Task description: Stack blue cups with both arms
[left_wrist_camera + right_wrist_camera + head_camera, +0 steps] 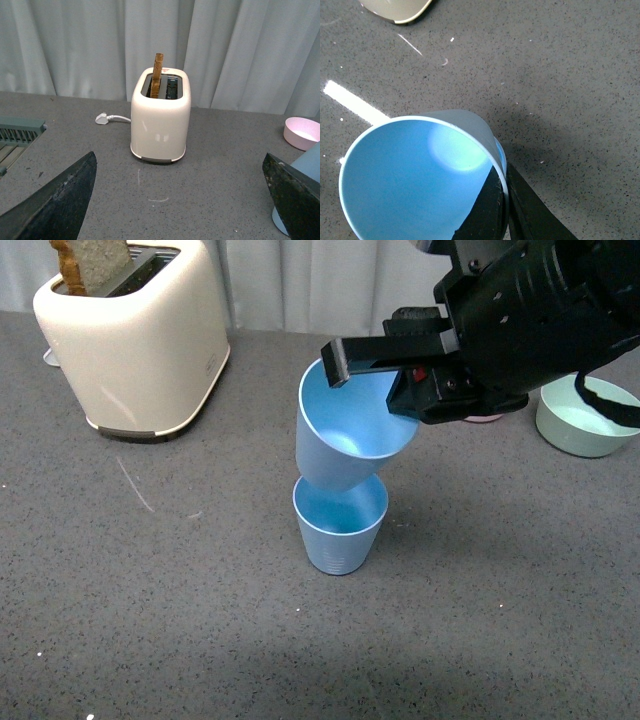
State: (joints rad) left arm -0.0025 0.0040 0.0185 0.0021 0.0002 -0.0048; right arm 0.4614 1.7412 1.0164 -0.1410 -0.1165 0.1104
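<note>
Nearest the robot, the lower blue cup stands upright and free on the grey countertop. The upper blue cup leans well over, with its base resting at the lower one's mouth and apparently only just entered. The right gripper is clamped on the tilted cup's thin wall near the rim; the right wrist view shows one finger inside and one outside. The left gripper is spread wide and holds nothing, so by the look of it nothing steadies the lower cup. Further back are a cream toaster with a slice of bread, a green bowl and a pink bowl. The main risk is the tilt: letting go now would probably let the upper cup tip out and roll. Pushing it down at this angle could jam its base against the rim and topple or slide the unsupported lower cup. The pinch on slick plastic could also slip.
</note>
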